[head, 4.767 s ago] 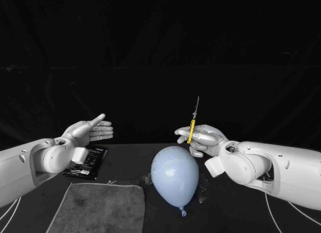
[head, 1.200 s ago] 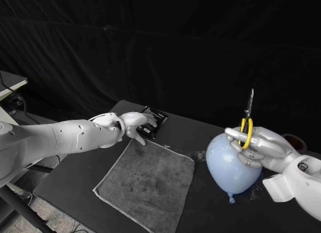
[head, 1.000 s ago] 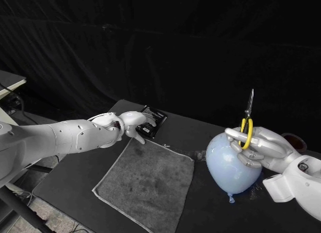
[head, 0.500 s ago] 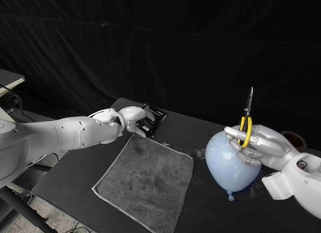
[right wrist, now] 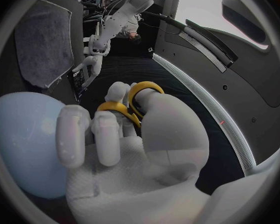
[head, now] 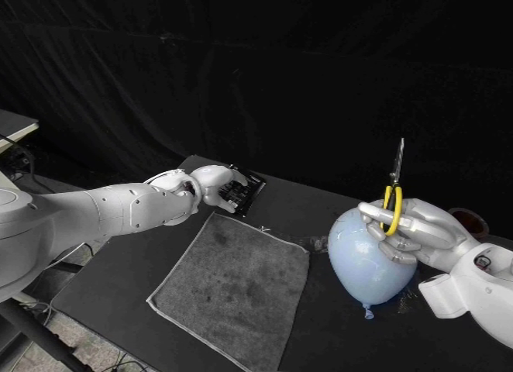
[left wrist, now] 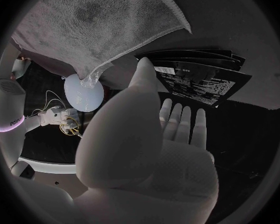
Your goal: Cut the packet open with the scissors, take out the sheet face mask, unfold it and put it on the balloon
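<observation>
A: Packet (head: 246, 188)?
B: It's lying by the table's (head: 312, 208) far edge, past the towel (head: 228, 275) corner; the left hand (head: 216, 186) is spreading its fingers over it.
A: Scissors (head: 395, 190)?
B: The right hand (head: 418, 229) is gripping them upright by the balloon (head: 363, 263).

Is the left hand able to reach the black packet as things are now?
Probably yes. The left hand is right beside the packet on the table, with its fingers apart and holding nothing, and nothing lies between them.

The left hand (head: 218, 186) covers the packet (head: 249, 191) edge farthest from the balloon (head: 363, 256). Packet print: illegible. The right hand (head: 418, 231) partly encloses the scissors (head: 395, 186) handles.
</observation>
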`<action>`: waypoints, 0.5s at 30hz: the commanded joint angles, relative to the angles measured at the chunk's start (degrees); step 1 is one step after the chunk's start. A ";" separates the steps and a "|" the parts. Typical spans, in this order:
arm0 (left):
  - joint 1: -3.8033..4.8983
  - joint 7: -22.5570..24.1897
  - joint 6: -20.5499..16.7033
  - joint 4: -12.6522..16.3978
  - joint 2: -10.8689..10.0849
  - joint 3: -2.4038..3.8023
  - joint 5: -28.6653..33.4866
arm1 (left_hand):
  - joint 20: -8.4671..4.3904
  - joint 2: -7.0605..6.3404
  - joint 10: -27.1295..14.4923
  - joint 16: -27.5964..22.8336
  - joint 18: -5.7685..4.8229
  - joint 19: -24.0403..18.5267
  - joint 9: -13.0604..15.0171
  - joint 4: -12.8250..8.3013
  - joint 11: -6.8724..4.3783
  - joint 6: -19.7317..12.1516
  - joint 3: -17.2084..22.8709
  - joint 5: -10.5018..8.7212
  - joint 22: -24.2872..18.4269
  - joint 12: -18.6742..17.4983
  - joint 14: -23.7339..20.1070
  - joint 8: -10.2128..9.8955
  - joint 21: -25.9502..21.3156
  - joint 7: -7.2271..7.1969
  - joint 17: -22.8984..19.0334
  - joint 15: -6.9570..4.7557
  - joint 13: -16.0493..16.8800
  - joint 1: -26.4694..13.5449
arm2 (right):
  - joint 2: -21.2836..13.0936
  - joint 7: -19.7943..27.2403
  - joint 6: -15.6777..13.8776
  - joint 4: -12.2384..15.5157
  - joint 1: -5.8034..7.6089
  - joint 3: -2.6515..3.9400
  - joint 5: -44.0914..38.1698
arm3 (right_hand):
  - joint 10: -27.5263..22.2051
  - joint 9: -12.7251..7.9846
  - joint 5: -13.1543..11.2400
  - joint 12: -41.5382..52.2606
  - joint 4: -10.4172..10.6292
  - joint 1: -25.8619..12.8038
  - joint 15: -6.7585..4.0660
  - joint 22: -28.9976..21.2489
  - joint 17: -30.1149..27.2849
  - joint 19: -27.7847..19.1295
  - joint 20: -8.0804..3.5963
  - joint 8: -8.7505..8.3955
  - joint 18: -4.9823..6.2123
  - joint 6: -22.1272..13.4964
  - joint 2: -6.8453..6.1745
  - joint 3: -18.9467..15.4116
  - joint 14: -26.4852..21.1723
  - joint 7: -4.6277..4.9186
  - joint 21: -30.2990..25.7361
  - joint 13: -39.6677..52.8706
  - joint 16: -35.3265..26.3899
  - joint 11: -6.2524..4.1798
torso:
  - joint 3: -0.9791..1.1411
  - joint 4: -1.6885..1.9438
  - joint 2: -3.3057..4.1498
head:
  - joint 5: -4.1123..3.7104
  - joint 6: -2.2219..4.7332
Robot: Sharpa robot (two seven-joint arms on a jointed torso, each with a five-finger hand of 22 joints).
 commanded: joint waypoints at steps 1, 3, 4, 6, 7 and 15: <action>0.12 -2.07 1.58 0.11 0.08 0.06 -0.95 | -0.08 -0.90 -1.40 -0.39 0.70 -0.96 -0.31 0.01 -0.49 -0.99 -1.52 0.22 -0.14 -0.21 -1.43 -0.48 -0.37 -0.38 -0.50 -0.24 -0.10 -0.33 | -0.01 0.59 0.49 0.07 -0.02 0.04 -0.80 | 14.71 0.08 -0.09 61.89 -0.46 1.37 -0.41 11.98 15.05 2.09 0.01 -0.23 -0.13 0.18 0.84 0.86 6.07 -0.40 -0.37 17.66 0.23 -4.89 | 0.01 0.02 -0.03 | 0.04 -0.08; 0.13 -2.53 2.25 0.23 0.05 -0.04 -1.65 | -0.15 -1.56 -3.27 -0.74 0.61 -2.43 -0.66 0.02 -1.26 -1.90 -3.85 0.26 -0.31 -0.33 -3.71 -0.76 -0.82 -1.11 -1.23 -0.91 -0.21 -1.05 | -0.02 0.59 0.45 0.06 -0.02 0.04 -0.83 | 14.71 0.08 -0.09 61.89 -0.46 1.37 -0.41 11.98 15.05 2.09 0.01 -0.23 -0.13 0.18 0.84 0.86 6.07 -0.40 -0.37 17.66 0.23 -4.89 | 0.01 0.02 -0.02 | 0.08 -0.04; 0.13 -2.79 2.55 0.28 0.04 -0.12 -1.99 | -0.08 -1.78 -4.28 -0.82 0.50 -3.32 -0.82 0.10 -1.68 -2.32 -4.71 0.30 -0.40 -0.37 -4.87 -0.90 -1.09 -1.51 -1.59 -1.19 -0.26 -1.39 | -0.02 0.59 0.44 0.04 -0.02 0.04 -0.84 | 14.71 0.08 -0.09 61.89 -0.46 1.37 -0.41 11.98 15.05 2.09 0.01 -0.23 -0.13 0.18 0.84 0.86 6.07 -0.40 -0.37 17.66 0.23 -4.89 | 0.02 0.02 -0.02 | 0.09 -0.04; 0.12 -3.45 3.09 0.32 0.09 -0.27 -2.72 | -0.08 -2.23 -7.25 -1.16 0.23 -5.80 -1.64 0.47 -2.61 -4.56 -6.88 0.26 -0.71 -0.58 -8.62 -1.62 -1.80 -2.41 -2.77 -1.69 -0.49 -2.19 | 0.00 0.59 0.41 0.01 -0.03 0.04 -0.87 | 14.71 0.10 -0.08 61.89 -0.52 1.38 -0.41 11.98 15.05 2.09 0.01 -0.25 -0.13 0.25 0.81 0.91 6.07 -0.42 -0.38 17.66 0.23 -4.90 | 0.00 0.04 -0.01 | 0.11 0.01; 0.12 -3.79 3.27 0.32 0.14 -0.33 -3.10 | -0.07 -2.30 -8.20 -1.32 0.18 -6.60 -1.87 0.21 -2.76 -5.14 -7.42 0.26 -0.80 -0.69 -9.81 -1.76 -1.96 -2.46 -3.19 -1.76 -0.58 -2.30 | 0.01 0.59 0.40 -0.01 -0.04 0.04 -0.88 | 14.71 0.10 -0.08 61.89 -0.52 1.38 -0.41 11.98 15.05 2.09 0.01 -0.25 -0.13 0.25 0.81 0.91 6.07 -0.42 -0.38 17.66 0.23 -4.90 | 0.00 0.04 -0.01 | 0.11 0.01; 0.12 -5.58 3.39 0.00 0.68 -0.51 -4.71 | -0.20 -2.67 -17.37 -1.65 -0.58 -10.91 -5.02 0.06 -5.24 -13.81 -7.98 0.22 -1.11 -1.18 -16.25 -4.39 -2.47 -5.05 -5.19 -2.61 -1.10 -3.61 | 0.01 0.53 0.38 -0.02 -0.08 0.04 -1.09 | 14.71 0.10 -0.08 61.89 -0.52 1.38 -0.41 11.98 15.05 2.09 0.01 -0.25 -0.13 0.25 0.81 0.91 6.07 -0.42 -0.38 17.66 0.23 -4.90 | -0.06 -0.01 0.05 | 0.07 0.09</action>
